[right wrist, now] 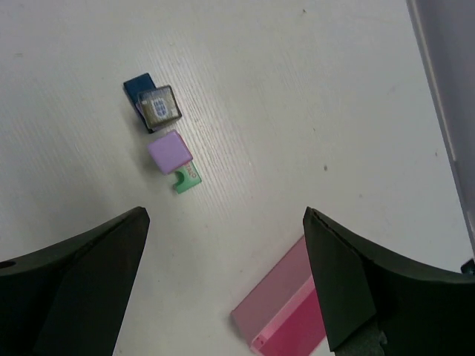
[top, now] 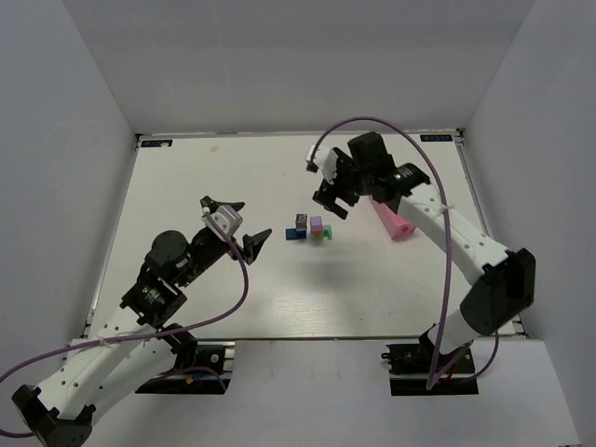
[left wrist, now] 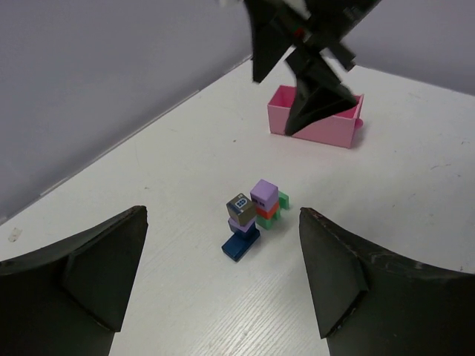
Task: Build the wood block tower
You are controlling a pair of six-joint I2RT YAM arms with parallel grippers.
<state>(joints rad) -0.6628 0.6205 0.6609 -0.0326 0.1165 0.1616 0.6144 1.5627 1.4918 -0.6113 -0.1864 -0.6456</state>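
Tower [top: 310,228]: centre of the top view, on the table [top: 372,298]. I see two short stacks side by side, touching or very nearly. One runs blue, purple, dark grey cube; the other green, red-orange, purple.
Left claw [top: 237,225]: just left of the tower in the top view, jaws wide apart, nothing in them. In its own camera the tower sits mid-frame, well ahead of the fingers [left wrist: 96,274].
Right claw [top: 333,203]: up and right of the tower, jaws spread wide, empty. Its camera looks down on the stacks at upper left of frame.
Tray [top: 396,222]: pink, right of the tower, partly under the right arm. I can't tell whether any blocks are in it.
Step, as I judge it: take the top of one stack and set it on the other.
Doing it well: I'd come straight down, pinch only the top cube on its free sides, and lift vertically.
Risk: the neighbouring stack is close, so a wide finger could topple it.
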